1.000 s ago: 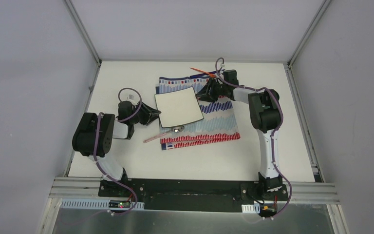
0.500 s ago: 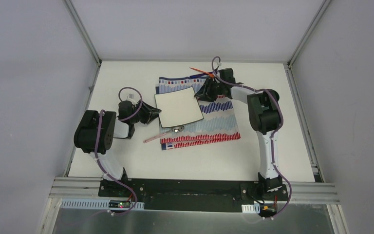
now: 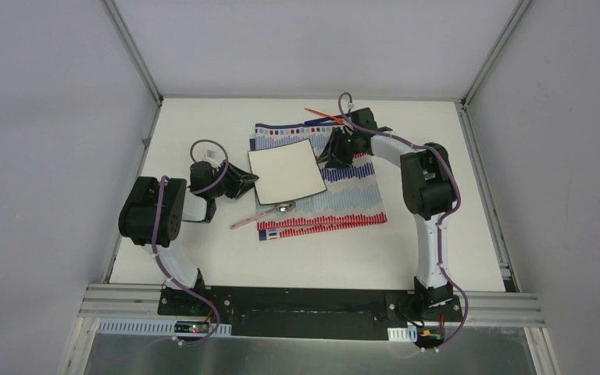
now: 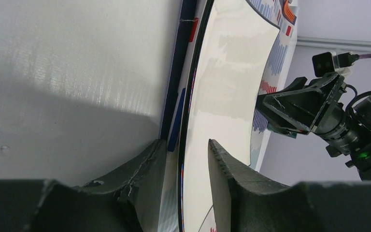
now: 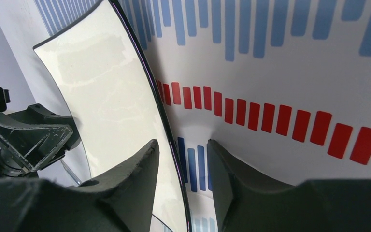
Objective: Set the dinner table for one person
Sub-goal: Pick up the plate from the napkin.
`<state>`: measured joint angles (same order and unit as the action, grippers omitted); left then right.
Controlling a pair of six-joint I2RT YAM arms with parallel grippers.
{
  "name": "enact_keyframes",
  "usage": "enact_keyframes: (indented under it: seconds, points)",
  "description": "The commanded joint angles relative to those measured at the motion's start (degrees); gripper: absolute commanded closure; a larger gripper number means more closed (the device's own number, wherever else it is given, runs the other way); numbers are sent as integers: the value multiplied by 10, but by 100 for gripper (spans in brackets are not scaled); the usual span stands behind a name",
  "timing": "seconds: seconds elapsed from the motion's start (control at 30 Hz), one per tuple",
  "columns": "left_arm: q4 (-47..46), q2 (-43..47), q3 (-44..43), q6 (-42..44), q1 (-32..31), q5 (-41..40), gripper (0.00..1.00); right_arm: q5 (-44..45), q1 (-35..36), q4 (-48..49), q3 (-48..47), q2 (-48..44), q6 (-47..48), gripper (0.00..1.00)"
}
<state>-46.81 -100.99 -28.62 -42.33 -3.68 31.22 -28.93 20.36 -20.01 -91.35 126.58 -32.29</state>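
A white square plate lies on a red-blue-white striped cloth in the middle of the matte-white dinner table. My left gripper is at the plate's left edge. In the left wrist view the left gripper is open, and its jaws straddle the plate's dark rim with a gap on both sides. My right gripper is at the plate's right edge. In the right wrist view the right gripper is open astride the plate's rim, one finger over the cloth.
A spoon with a pinkish handle lies at the plate's near edge, half on the cloth. A thin orange-red utensil lies at the cloth's far edge behind the right gripper. Grey rails edge the table.
The right arm's wrist has turned a little at the plate's right edge. The plate and the left gripper have stayed in place.
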Motion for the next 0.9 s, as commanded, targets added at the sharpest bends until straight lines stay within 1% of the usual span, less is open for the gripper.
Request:
enact_keyframes:
  seconds: [0.0, 0.13, 0.27, 0.37, 0.43, 0.53, 0.67, 0.8, 0.83, 0.87]
  points:
    - [-34, 5, -8, 11, 0, 7, 62, -10, 6, 11, -17, 35, -10, 55]
    - [-36, 2, -10, 9, 0, 9, 62, -18, 7, 48, -6, 68, -29, 55]
    - [-39, 2, -10, 10, 0, 10, 63, -52, 6, 152, 43, 86, -71, 56]
    - [-41, 0, -11, 9, 0, 12, 63, -72, 6, 195, 56, 101, -96, 59]
    - [-41, -1, -12, 8, 0, 12, 65, -79, 7, 206, 58, 109, -108, 63]
    - [-43, -1, -13, 6, 0, 13, 68, -82, 8, 219, 60, 114, -115, 73]
    - [-45, -1, -13, 5, -1, 13, 72, -82, 10, 220, 61, 115, -115, 99]
    - [-47, 1, -14, 6, -5, 13, 78, -81, 10, 220, 65, 113, -114, 100]
    - [-47, 2, -13, 6, -5, 13, 80, -80, 10, 220, 67, 112, -113, 100]
    - [-48, 5, -12, 6, -5, 10, 85, -77, 10, 220, 69, 109, -112, 100]
